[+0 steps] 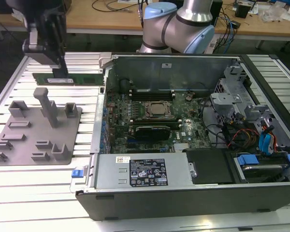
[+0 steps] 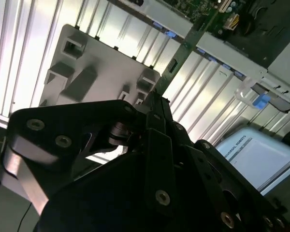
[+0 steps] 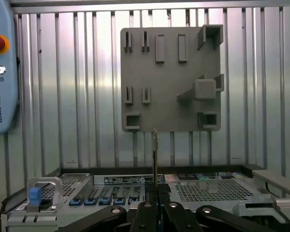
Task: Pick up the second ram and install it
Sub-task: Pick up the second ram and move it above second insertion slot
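We see the hand (image 1: 62,74) pinching the second ram (image 1: 82,79) above the bench (image 1: 24,193), clear of the grey holder (image 1: 34,140): picked up, not yet seated in the open computer (image 1: 193,198).

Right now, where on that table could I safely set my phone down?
The ribbed table lies bare on the camera's side of the grey fixture plate, at the exterior view's left of the computer case. Another bare strip flanks the case on that view's right. Crowded: inside the case, and beyond the plate, where the gripper holds the second ram.
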Controlling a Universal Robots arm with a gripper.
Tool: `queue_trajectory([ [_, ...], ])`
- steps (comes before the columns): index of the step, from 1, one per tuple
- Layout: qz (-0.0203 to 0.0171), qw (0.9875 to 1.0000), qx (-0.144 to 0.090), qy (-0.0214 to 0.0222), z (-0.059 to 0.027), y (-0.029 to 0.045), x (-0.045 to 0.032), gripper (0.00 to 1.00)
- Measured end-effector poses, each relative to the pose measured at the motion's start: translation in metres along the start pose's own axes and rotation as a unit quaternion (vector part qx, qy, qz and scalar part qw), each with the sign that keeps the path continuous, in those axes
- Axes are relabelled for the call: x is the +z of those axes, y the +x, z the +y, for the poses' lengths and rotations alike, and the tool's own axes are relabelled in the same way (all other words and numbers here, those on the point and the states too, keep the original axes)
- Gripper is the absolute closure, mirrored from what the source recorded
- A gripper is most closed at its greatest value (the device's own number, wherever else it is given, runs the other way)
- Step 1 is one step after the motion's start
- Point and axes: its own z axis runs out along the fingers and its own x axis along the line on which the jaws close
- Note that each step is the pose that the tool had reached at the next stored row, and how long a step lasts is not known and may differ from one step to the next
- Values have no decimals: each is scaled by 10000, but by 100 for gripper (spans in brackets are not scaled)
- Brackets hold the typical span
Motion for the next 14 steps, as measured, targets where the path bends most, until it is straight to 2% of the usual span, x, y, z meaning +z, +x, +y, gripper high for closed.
queue_trajectory([
  [4, 0, 10000, 10, 0, -189, -5, 27, 91],
  [6, 0, 10000, 23, 0, -355, -10, 54, 91],
  [10, 0, 10000, 46, -1, -600, -17, 96, 91],
  [14, 0, 10000, 60, -1, -771, -22, 122, 91],
])
